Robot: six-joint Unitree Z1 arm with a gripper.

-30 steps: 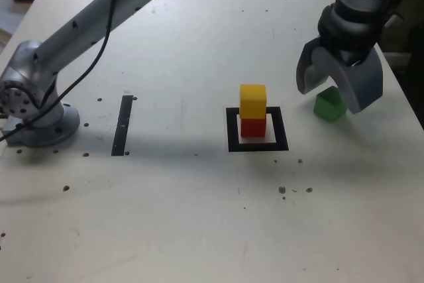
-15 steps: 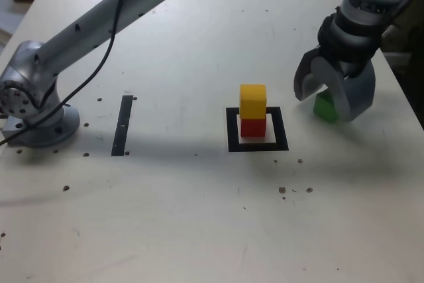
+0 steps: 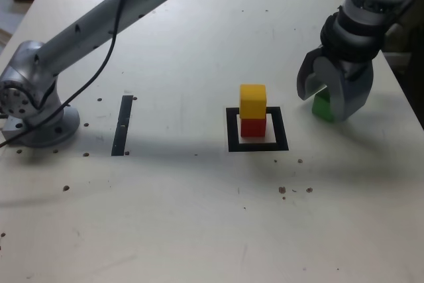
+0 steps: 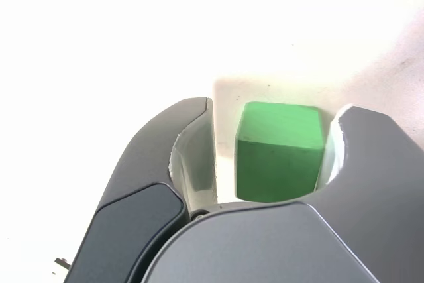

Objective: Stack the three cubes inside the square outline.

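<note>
We saw the hand [image 3: 329, 101] lowered over the green cube [image 3: 322, 106] on the desk [image 3: 199, 217], at the exterior view's right and well apart from the square outline [image 3: 258, 130]. The cube sat between the two grey fingers [image 3: 309, 77], so that only a strip of green showed below and between them in the exterior view. In the wrist view the green cube [image 4: 279, 150] filled most of the gap of the hand [image 4: 265, 157]. One finger [image 4: 361, 164] lay against one side of the cube or just beside it, while a narrow pale gap remained between the cube and the other finger [image 4: 156, 164]. We could not tell whether the hand had a firm hold on the cube; the jaws stood partly drawn in around it, neither wide apart nor fully together. The cube appeared to rest on the desk.

At the middle of the desk the yellow cube [image 3: 252, 101] stood on the red cube [image 3: 252, 126], and the red cube sat in the pale centre of the square outline. The two formed an upright stack. The green cube lay to the right of this stack and slightly farther from the camera.

Towards the exterior view's left a thin black strip [image 3: 122, 124] lay flat on the desk, near the arm's round base [image 3: 33, 114].
</note>
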